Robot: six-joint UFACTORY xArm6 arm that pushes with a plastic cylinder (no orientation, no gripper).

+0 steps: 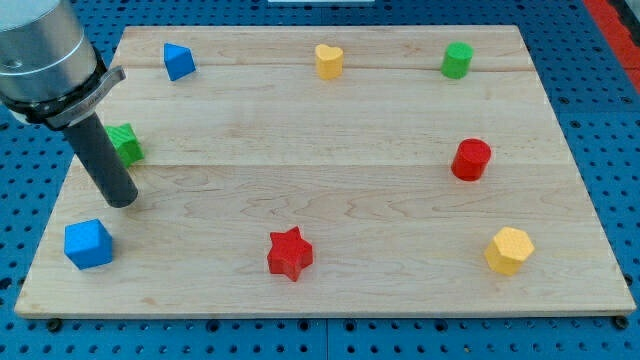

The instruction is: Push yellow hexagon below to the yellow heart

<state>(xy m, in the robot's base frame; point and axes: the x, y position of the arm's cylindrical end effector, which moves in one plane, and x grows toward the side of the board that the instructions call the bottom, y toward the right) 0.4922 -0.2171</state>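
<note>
Board: yellow hexagon [509, 250] far from my tip [122, 202].

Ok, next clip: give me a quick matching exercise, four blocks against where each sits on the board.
Blocks:
1. yellow hexagon
2. yellow heart
3. red star
4. blue cube

Places:
A. top edge, near the middle
B. bottom left corner
C. bottom right corner
D. bottom edge, near the middle

Pairs: 1-C, 2-A, 3-D, 4-B.

My tip stands at the view's left, just above the blue cube, far from the yellow hexagon.
</note>
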